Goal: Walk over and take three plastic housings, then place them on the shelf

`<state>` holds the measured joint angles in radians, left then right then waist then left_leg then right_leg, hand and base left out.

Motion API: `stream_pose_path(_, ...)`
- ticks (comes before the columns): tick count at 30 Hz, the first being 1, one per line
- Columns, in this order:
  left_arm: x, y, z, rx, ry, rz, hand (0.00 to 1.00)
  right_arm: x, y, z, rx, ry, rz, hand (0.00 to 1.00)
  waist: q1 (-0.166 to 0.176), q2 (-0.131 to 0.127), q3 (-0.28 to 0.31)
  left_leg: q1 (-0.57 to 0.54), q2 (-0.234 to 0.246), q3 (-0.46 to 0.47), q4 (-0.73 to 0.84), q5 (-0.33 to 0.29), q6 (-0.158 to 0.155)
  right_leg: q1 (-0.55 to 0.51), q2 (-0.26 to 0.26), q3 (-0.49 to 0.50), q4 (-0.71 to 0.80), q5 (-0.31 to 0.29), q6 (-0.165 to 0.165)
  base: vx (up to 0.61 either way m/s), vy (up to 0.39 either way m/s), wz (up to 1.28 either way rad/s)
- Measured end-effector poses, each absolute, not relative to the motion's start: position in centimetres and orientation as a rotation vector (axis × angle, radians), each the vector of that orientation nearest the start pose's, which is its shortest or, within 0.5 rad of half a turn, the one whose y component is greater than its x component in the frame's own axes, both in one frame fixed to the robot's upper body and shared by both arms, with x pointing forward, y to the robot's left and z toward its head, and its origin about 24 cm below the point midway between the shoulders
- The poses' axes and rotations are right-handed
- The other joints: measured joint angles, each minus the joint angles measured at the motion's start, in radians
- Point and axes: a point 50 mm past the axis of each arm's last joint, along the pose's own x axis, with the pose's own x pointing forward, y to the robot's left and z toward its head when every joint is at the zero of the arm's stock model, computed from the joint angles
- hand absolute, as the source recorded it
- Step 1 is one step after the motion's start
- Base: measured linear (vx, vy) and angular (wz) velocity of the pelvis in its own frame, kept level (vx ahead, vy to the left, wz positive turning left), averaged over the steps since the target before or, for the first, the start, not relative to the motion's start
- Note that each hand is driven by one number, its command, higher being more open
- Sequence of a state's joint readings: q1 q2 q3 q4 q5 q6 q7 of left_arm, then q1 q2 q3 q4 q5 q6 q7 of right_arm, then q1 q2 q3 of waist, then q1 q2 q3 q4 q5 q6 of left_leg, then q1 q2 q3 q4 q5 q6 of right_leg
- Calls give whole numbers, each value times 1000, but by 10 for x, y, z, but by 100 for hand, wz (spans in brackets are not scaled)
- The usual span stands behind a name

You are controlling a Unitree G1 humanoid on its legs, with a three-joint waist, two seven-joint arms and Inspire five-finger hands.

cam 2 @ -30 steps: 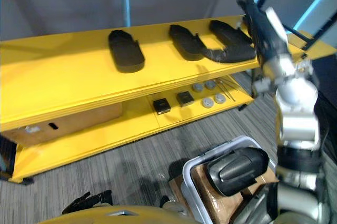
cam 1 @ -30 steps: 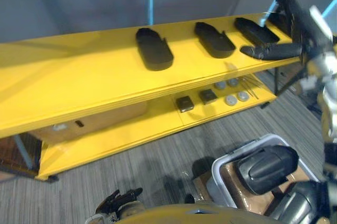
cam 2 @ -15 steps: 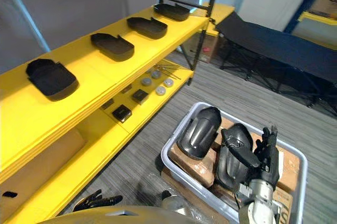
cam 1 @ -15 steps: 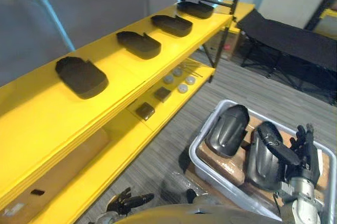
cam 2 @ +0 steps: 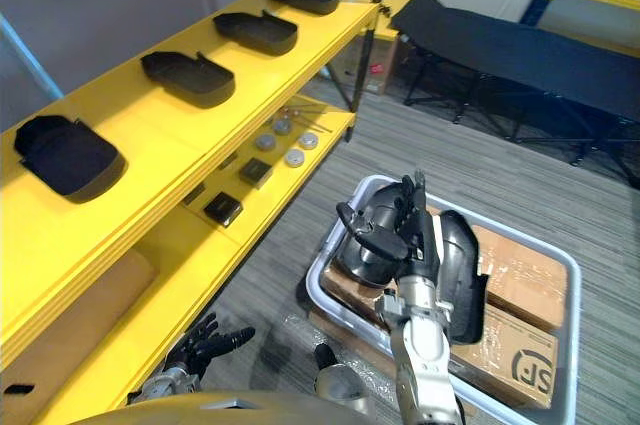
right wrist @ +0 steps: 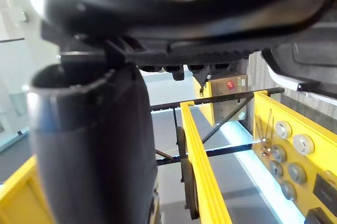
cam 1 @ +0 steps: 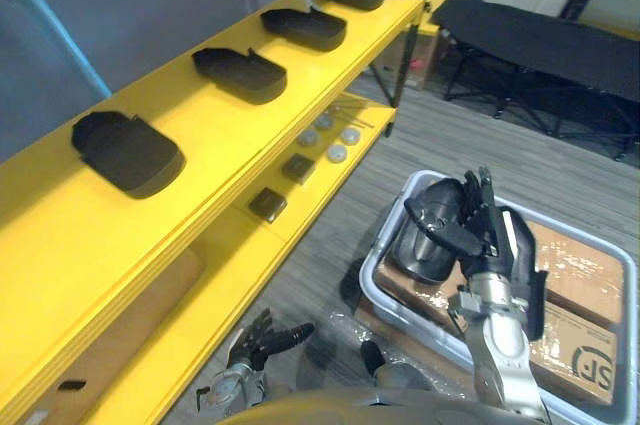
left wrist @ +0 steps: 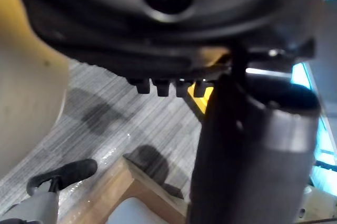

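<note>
Left of the grey bin (cam 1: 377, 248) stands a yellow shelf (cam 1: 200, 195) carrying 4 black housings (cam 1: 128, 152). Inside the bin, 2 plastic housings (cam 2: 462, 260) lie on cardboard boxes (cam 2: 515, 285). The right hand (cam 1: 478, 230) is above them, fingers straight and spread. The left hand (cam 1: 262, 337) hangs beside the bin, fingers splayed.

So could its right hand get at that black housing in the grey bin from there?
Not yet: the right hand is open but held far above the black housing in the grey bin, with nothing between them.
</note>
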<state>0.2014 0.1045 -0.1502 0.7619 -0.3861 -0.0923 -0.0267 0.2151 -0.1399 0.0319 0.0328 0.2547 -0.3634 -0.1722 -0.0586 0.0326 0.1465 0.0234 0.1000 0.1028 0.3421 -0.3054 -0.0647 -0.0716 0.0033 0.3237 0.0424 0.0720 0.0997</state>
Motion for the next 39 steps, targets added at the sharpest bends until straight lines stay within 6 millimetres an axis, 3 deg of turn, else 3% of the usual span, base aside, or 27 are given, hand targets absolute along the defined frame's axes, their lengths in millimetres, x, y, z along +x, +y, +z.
stream_pose_path(4, 122, 170, -132, -197, 819, 60, 100, 202, -192, 25, 147, -119, -280, 100, -2, -20, 47, -23, -3, -5, 99, -46, 17, -27, 9, 8, 83, -21, 10, -71, 104, -15)
stream_pose_path(7, 128, 168, -125, -206, 775, 40, 100, 188, -191, 23, 226, -114, -311, 100, 0, -44, 78, -18, 0, 64, 150, -74, 37, -54, 6, -28, 121, -14, 18, -155, 93, -62)
stream_pose_path(9, 131, 168, -122, -209, 759, 61, 100, 181, -189, 20, 266, -109, -285, 100, -7, -54, 87, -16, 5, 117, 145, -66, 59, -58, -37, -113, 115, -22, -27, -227, 87, -76)
stream_pose_path(12, 129, 174, -123, -210, 798, 110, 100, 194, -175, 25, 292, -137, -196, 100, 19, -42, 91, -13, 60, 211, 123, -39, 62, -138, -105, -316, 378, -80, -88, -139, 29, -77)
stream_pose_path(13, 129, 176, -123, -207, 807, 117, 100, 199, -171, 26, 295, -145, -178, 100, 26, -42, 91, -15, 75, 219, 120, -32, 58, -140, -119, -336, 435, -96, -106, -80, -105, -56)
stream_pose_path(15, 125, 188, -124, -224, 828, 166, 100, 222, -147, 29, 276, -153, -111, 100, 55, -37, 90, -37, 147, 234, 131, -9, 32, -129, -196, -385, 634, -142, -160, -42, -154, -47)
stream_pose_path(18, 126, 198, -123, -217, 815, 191, 100, 233, -123, 34, 214, -164, -33, 100, 95, -39, 88, -84, 229, 234, 148, 21, -21, -98, -291, -389, 682, -142, -168, -69, -309, -45)
stream_pose_path(21, 123, 207, -120, -244, 786, 219, 100, 233, -114, 32, 179, -144, 17, 100, 111, -52, 80, -125, 296, 223, 195, 46, -67, -59, -327, -386, 555, -106, -115, -58, -438, -37)
stream_pose_path(22, 120, 212, -120, -246, 772, 224, 100, 230, -116, 27, 176, -113, 24, 100, 111, -75, 66, -129, 303, 213, 204, 61, -94, -35, -338, -439, 488, -129, -48, -75, -535, -41)
stream_pose_path(24, 118, 206, -123, -245, 791, 211, 100, 225, -134, 17, 168, -53, 23, 100, 103, -36, 50, -128, 346, 190, 145, 130, -105, -6, -300, -542, 411, -247, 100, -37, -602, -58)
stream_pose_path(25, 118, 204, -124, -236, 799, 205, 100, 224, -140, 15, 156, -41, 28, 100, 92, -26, 49, -129, 355, 183, 127, 158, -99, -5, -286, -562, 393, -262, 102, 14, -545, -45)
stream_pose_path(26, 115, 201, -127, -211, 823, 192, 100, 221, -156, 10, 117, -7, 18, 100, 55, 5, 52, -137, 376, 165, 107, 225, -53, 8, -250, -580, 359, -273, 90, 27, -493, -21)
stream_pose_path(27, 112, 202, -129, -189, 841, 184, 100, 213, -173, 4, 85, 32, -17, 100, 30, -2, 57, -137, 379, 173, 113, 301, -23, 24, -243, -573, 347, -277, 74, 19, -433, -17)
stream_pose_path(28, 111, 202, -130, -191, 851, 181, 100, 208, -183, 1, 72, 45, -50, 100, 25, -6, 60, -132, 365, 168, 122, 288, -39, 36, -251, -559, 341, -276, 66, 20, -252, -41)
stream_pose_path(29, 110, 199, -130, -200, 856, 153, 100, 200, -201, 0, 54, 53, -119, 100, 27, -6, 59, -111, 301, 160, 134, 212, -78, 43, -263, -534, 329, -274, 55, 11, -107, -51)
stream_pose_path(30, 111, 195, -130, -199, 852, 131, 100, 198, -209, 2, 53, 47, -146, 100, 26, -6, 58, -111, 268, 154, 145, 180, -79, 43, -264, -522, 320, -274, 53, 4, -56, -76)
stream_pose_path(32, 115, 182, -128, -203, 825, 41, 100, 196, -230, 7, 45, 31, -213, 100, 25, 1, 55, -135, 146, 144, 146, 109, -44, 24, -251, -486, 307, -268, 44, -26, 25, -63)
stream_pose_path(33, 116, 180, -127, -212, 819, 29, 100, 195, -232, 7, 39, 29, -223, 100, 26, -3, 53, -130, 133, 151, 127, 83, -27, 12, -243, -481, 309, -269, 45, -30, 61, -34)
stream_pose_path(35, 119, 178, -126, -252, 805, 35, 100, 199, -231, 11, 19, 12, -222, 100, 30, -16, 49, -110, 109, 125, 64, 65, -62, -20, -248, -460, 317, -265, 52, -26, 54, -25)
stream_pose_path(36, 123, 179, -122, -273, 779, 39, 100, 204, -227, 13, 47, -1, -239, 100, 33, -45, 63, -117, 85, 137, 60, 73, -52, -38, -261, -450, 321, -250, 71, -27, 78, -19)
stream_pose_path(39, 128, 176, -121, -270, 758, 26, 100, 209, -219, 10, 71, 31, -250, 100, 56, -46, 68, -121, 76, 141, 75, 69, -42, -28, -269, -455, 278, -208, 80, -18, 103, -17)
